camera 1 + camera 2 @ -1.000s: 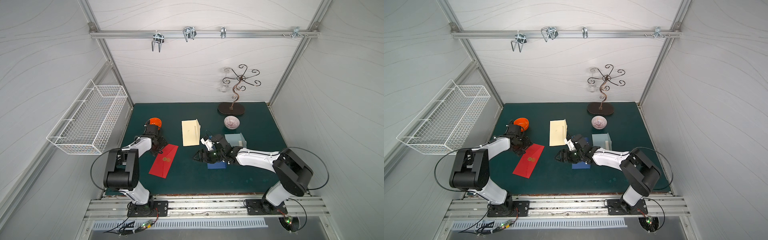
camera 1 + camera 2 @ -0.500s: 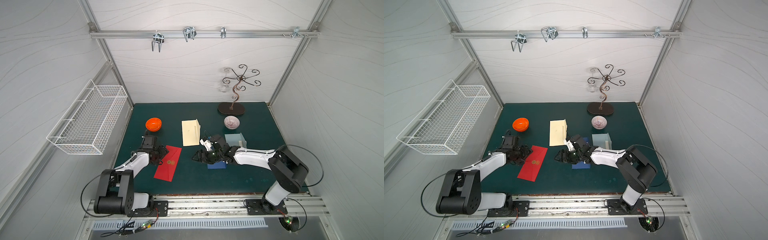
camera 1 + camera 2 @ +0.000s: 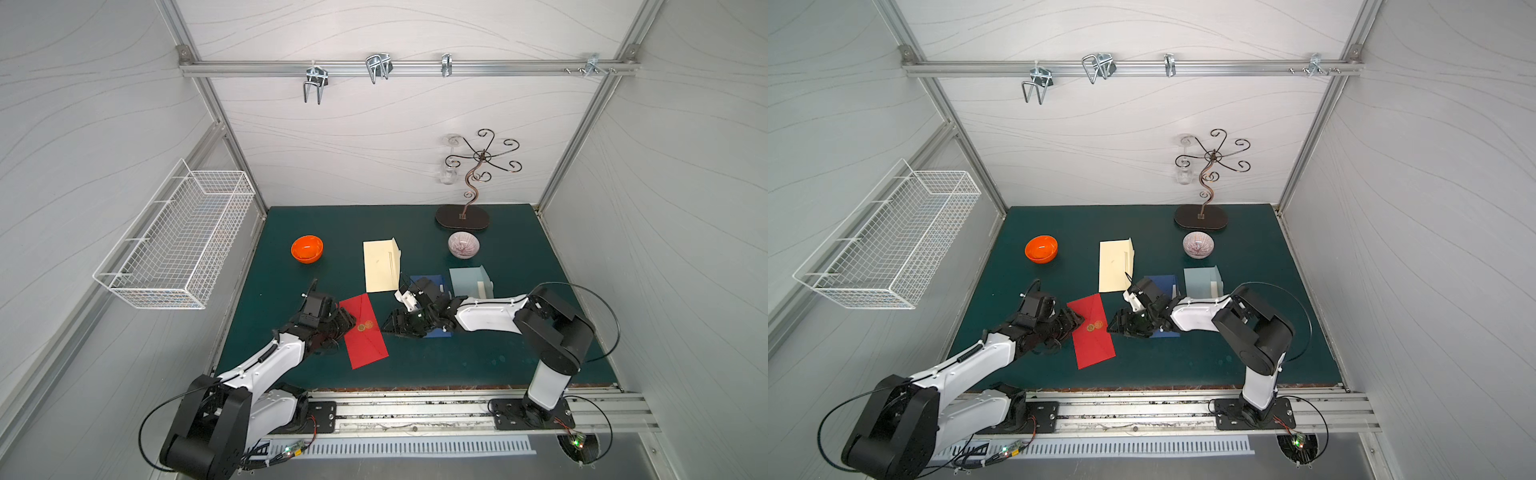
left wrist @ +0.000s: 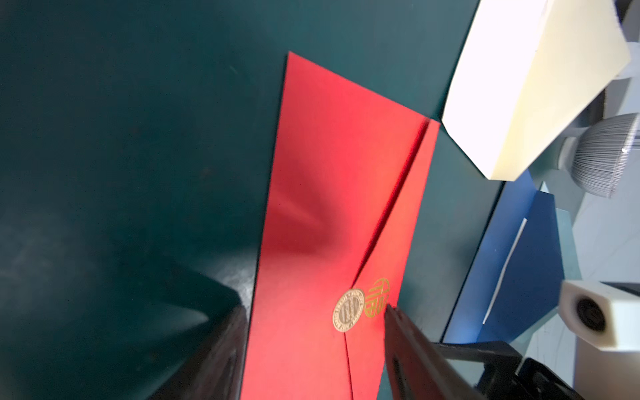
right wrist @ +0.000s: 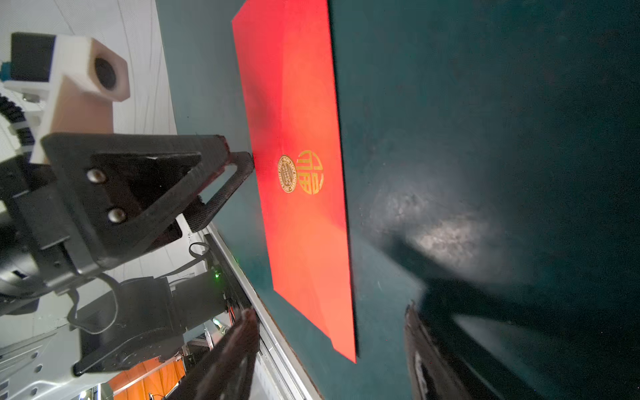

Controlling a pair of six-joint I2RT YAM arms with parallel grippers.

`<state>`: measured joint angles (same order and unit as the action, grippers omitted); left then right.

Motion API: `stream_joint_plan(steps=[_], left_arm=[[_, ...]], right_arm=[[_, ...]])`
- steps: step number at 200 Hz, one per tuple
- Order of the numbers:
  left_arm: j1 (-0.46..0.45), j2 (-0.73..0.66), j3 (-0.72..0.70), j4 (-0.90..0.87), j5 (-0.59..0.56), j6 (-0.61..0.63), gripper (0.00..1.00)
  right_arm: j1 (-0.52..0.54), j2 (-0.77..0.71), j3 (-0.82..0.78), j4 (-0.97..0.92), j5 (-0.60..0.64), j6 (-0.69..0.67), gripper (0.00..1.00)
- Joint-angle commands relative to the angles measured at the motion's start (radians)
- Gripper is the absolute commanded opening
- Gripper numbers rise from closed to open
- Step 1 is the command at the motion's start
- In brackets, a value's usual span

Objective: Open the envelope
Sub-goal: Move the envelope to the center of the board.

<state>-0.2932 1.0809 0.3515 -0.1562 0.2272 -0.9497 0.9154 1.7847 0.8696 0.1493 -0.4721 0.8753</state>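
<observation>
Left wrist view: red envelope [image 4: 329,207] flat on mat [image 4: 138,138], near centre. Left claw [image 3: 347,322] and right claw [image 3: 390,326] parted, empty. Thin, light, slick card; I'd pin body, lift flap [image 4: 401,214] at gold seal [image 4: 348,310].

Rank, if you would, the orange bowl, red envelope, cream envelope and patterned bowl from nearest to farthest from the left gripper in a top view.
1. Red envelope, at the tips of the left gripper.
2. Cream envelope, farther back, mid-table.
3. Orange bowl, back left.
4. Patterned bowl, back right.
</observation>
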Motion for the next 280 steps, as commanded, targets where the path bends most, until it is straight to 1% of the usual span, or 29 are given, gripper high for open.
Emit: stream_joint_plan(steps=[1,26,60,78,98,120,148,172,201,222,251,263,280], left_arm=[[-0.012,-0.036,-0.039,-0.078,0.02,-0.046,0.65],[-0.014,-0.082,-0.054,-0.08,0.025,-0.057,0.63],[-0.02,-0.087,-0.058,-0.094,0.028,-0.076,0.63],[-0.019,-0.088,-0.056,-0.116,0.023,-0.106,0.63],[-0.022,-0.09,-0.057,-0.126,0.052,-0.132,0.62],[-0.049,-0.112,-0.061,-0.141,0.07,-0.158,0.61],[-0.098,-0.172,-0.06,-0.179,0.08,-0.19,0.6],[-0.11,-0.252,-0.058,-0.253,0.082,-0.203,0.6],[-0.115,-0.335,-0.068,-0.271,0.094,-0.214,0.6],[-0.115,-0.347,-0.049,-0.293,0.082,-0.206,0.6],[-0.115,-0.345,-0.018,-0.316,0.031,-0.182,0.62],[-0.115,-0.337,-0.007,-0.326,0.012,-0.164,0.63],[-0.115,-0.323,0.015,-0.342,-0.011,-0.135,0.64]], right_arm=[[0.011,0.037,0.031,-0.011,-0.009,0.007,0.65],[0.024,0.083,0.061,-0.019,-0.042,-0.001,0.62],[0.052,0.132,0.1,-0.05,-0.057,-0.012,0.6],[0.059,0.14,0.106,-0.054,-0.066,-0.013,0.58],[0.064,0.117,0.096,-0.058,-0.08,-0.024,0.58],[0.071,0.092,0.077,-0.058,-0.114,-0.033,0.58],[0.085,0.057,0.026,-0.017,-0.139,-0.008,0.58],[0.088,0.004,-0.008,-0.021,-0.131,0.0,0.58],[0.088,-0.072,-0.054,-0.038,-0.087,0.008,0.58],[0.088,-0.109,-0.046,-0.104,-0.03,-0.009,0.59],[0.091,-0.157,-0.014,-0.206,0.072,-0.042,0.59],[0.108,-0.21,-0.013,-0.229,0.152,-0.06,0.59],[0.161,-0.312,-0.019,-0.251,0.331,-0.126,0.61]])
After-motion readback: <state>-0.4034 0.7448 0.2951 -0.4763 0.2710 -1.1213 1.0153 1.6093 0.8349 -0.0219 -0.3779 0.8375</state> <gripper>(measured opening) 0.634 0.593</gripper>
